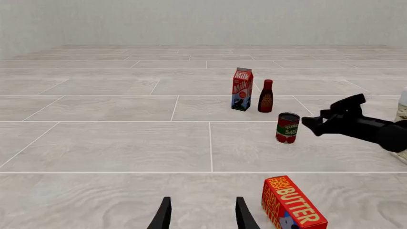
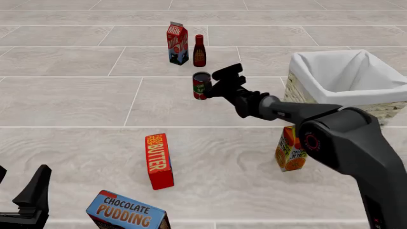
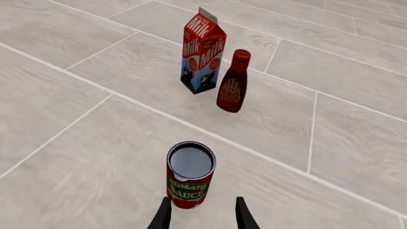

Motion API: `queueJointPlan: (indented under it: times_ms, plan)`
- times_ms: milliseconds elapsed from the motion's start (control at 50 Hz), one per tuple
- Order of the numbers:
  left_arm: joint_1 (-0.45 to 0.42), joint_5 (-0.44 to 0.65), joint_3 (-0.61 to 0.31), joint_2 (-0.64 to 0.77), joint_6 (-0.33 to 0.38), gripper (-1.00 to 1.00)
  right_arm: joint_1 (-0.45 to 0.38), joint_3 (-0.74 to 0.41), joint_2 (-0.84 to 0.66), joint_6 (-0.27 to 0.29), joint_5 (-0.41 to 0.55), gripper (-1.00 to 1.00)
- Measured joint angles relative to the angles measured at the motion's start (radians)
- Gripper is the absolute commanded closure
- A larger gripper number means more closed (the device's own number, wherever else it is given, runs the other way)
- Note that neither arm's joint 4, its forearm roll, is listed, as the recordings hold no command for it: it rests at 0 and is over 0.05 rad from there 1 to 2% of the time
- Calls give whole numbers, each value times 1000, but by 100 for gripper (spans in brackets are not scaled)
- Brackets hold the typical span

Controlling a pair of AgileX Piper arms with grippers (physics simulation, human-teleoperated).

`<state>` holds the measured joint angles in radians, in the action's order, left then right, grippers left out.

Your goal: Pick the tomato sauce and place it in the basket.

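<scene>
**Tomato sauce: right arm closing in for the grasp**

Tomato sauce (image 2: 201,86) stands upright on the tiled floor, in the middle far region, nearer than the milk carton (image 2: 177,43) and the dark-red bottle (image 2: 199,50), and left of the basket (image 2: 299,90). Right gripper (image 3: 202,214) is just beside the can on its near-right side; the wrist view shows the jaws spread, one fingertip on each side of the can's lower body, no contact that I can confirm. Left gripper (image 1: 202,214) hangs at the near left, jaws apart and holding nothing, near the butter box (image 2: 159,161).

Step in hand, as I judge it: seat the can between the fingers, then close.

- Advance until the label band sits between the pads, not just the near edge; a round can will squirt out of a shallow pinch.
- Keep the approach level and centred; an off-centre finger would push the can toward the bottle behind.
- Lift clear before swinging right, high enough to pass the basket's cloth rim.
</scene>
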<state>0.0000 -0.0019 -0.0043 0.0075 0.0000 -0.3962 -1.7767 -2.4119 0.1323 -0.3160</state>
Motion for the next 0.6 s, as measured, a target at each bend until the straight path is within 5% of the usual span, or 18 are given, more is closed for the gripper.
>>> queueJointPlan:
  times_ms: [600]
  plan:
    - [0, 0, 0, 0, 0, -100, -8, -207, -128, 10, 102, -100]
